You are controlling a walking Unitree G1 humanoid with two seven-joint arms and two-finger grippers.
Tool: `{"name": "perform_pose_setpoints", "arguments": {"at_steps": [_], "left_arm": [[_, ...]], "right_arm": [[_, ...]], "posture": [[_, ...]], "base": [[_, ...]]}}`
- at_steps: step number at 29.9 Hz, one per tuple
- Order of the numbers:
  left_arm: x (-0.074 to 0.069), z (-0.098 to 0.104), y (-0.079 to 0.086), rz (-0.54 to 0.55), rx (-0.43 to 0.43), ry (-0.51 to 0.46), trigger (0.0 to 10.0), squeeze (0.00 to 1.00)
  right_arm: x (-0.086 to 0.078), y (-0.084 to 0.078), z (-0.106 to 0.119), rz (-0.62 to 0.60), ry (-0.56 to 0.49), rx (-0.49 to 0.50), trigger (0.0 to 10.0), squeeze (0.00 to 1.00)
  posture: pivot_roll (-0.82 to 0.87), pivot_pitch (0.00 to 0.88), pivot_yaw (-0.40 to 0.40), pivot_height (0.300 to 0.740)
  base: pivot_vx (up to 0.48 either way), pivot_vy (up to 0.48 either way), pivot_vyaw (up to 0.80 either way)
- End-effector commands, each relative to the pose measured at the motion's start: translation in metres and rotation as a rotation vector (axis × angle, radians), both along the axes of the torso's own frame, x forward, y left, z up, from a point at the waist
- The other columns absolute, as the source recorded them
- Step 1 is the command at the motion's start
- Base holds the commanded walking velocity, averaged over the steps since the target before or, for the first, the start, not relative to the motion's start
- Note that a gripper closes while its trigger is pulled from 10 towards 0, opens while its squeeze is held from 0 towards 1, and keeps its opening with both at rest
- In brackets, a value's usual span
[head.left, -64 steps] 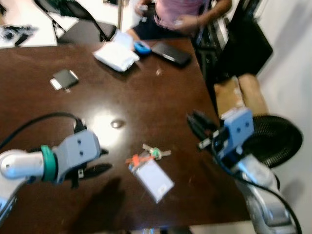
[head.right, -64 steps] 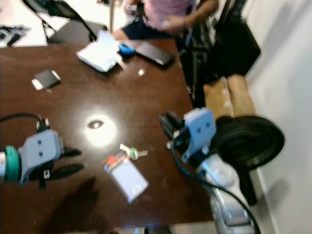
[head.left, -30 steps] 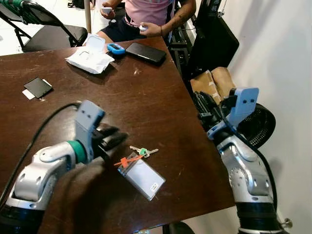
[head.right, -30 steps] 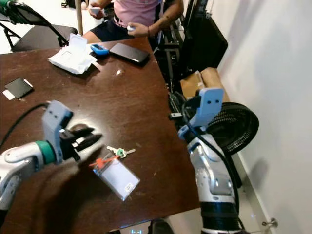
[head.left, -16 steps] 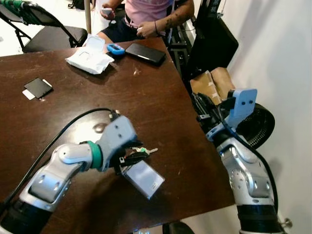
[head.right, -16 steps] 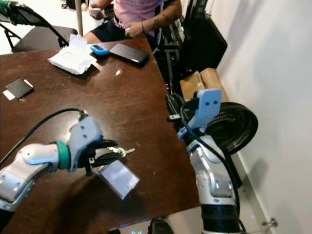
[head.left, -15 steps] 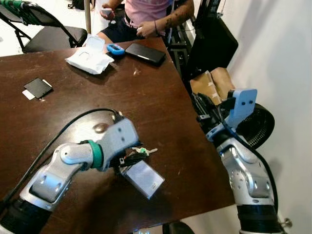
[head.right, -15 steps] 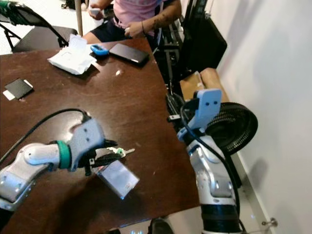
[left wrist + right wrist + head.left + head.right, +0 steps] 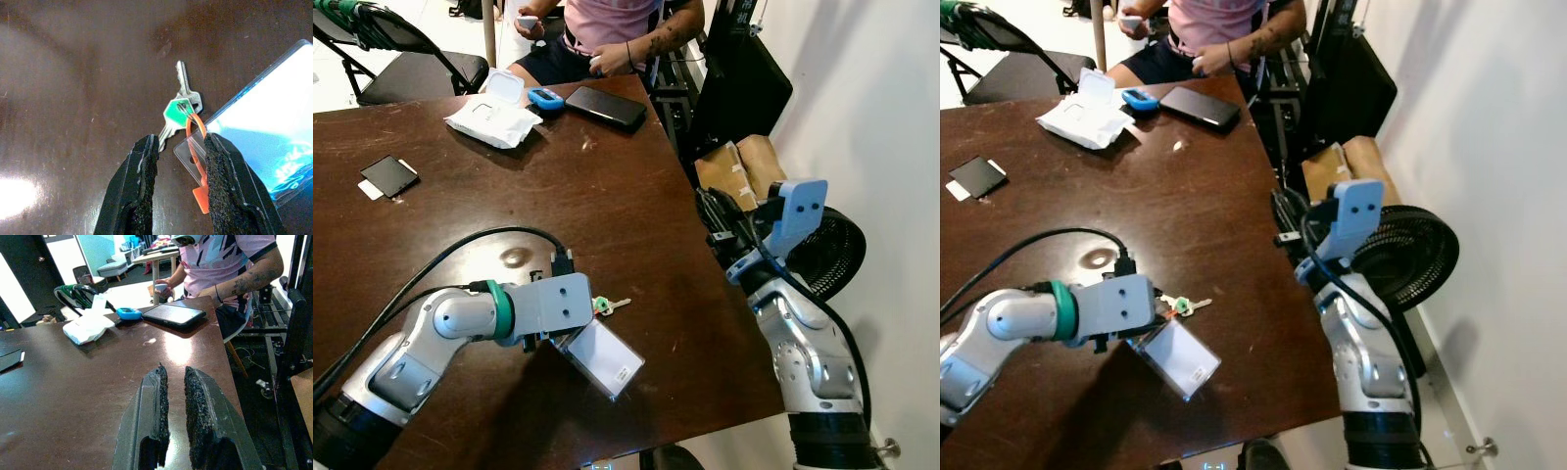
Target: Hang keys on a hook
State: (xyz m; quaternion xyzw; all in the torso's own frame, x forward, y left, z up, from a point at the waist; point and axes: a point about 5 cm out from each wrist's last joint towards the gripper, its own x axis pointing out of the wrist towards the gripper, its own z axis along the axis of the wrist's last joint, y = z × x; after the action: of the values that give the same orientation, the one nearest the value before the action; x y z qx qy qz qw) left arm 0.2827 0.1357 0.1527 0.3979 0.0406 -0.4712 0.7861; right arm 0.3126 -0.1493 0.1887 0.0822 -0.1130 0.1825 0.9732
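Observation:
A small bunch of keys (image 9: 181,110) with a green head lies on the dark wooden table (image 9: 607,176), joined by an orange tag (image 9: 198,147) to a clear badge holder (image 9: 602,357). My left gripper (image 9: 180,147) is down at the table, open, its two fingers on either side of the keys' near end and the orange tag. In the left eye view its wrist housing (image 9: 558,305) covers part of the keys; the green head and one key poke out. My right gripper (image 9: 177,372) is shut on nothing, held up past the table's right edge (image 9: 715,211).
At the table's far end sits a person (image 9: 617,29), with a black phone (image 9: 606,106), a blue item (image 9: 546,98) and a white wipes pack (image 9: 492,116) before them. A small black device (image 9: 388,176) lies far left. A fan (image 9: 832,250) and a box (image 9: 739,166) stand right of the table.
My left arm has come down and rolled its wrist over the keys, so the fingers now straddle them. The right arm has moved a little and turned.

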Motion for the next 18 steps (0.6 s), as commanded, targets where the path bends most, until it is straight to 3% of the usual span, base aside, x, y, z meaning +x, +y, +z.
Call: {"name": "perform_pose_setpoints", "arguments": {"at_steps": [1,7,10,18], "left_arm": [[-0.0002,-0.0057,0.0038,0.011,0.015,0.010,10.0,0.00],[0.0005,-0.0041,0.0058,0.022,-0.044,0.039,10.0,0.00],[0.0031,-0.0008,0.0034,0.017,-0.121,0.068,10.0,0.00],[0.0062,-0.0052,0.0032,0.007,-0.119,0.076,10.0,0.00]], "right_arm": [[-0.0026,-0.0005,-0.0011,0.001,0.000,0.001,10.0,0.00],[-0.0037,-0.0017,0.0004,-0.001,-0.004,0.000,10.0,0.00],[-0.0053,-0.0037,0.0011,-0.006,-0.006,-0.003,10.0,0.00],[-0.0087,-0.0079,0.0025,-0.018,-0.005,-0.012,10.0,0.00]], "posture": [[0.01,0.111,0.079,0.740],[0.00,0.122,0.077,0.740],[-0.02,0.129,0.078,0.740],[-0.04,0.145,0.075,0.740]], "base": [[0.000,0.000,0.00],[0.000,0.000,0.00],[0.000,0.000,0.00],[0.000,0.000,0.00]]}}
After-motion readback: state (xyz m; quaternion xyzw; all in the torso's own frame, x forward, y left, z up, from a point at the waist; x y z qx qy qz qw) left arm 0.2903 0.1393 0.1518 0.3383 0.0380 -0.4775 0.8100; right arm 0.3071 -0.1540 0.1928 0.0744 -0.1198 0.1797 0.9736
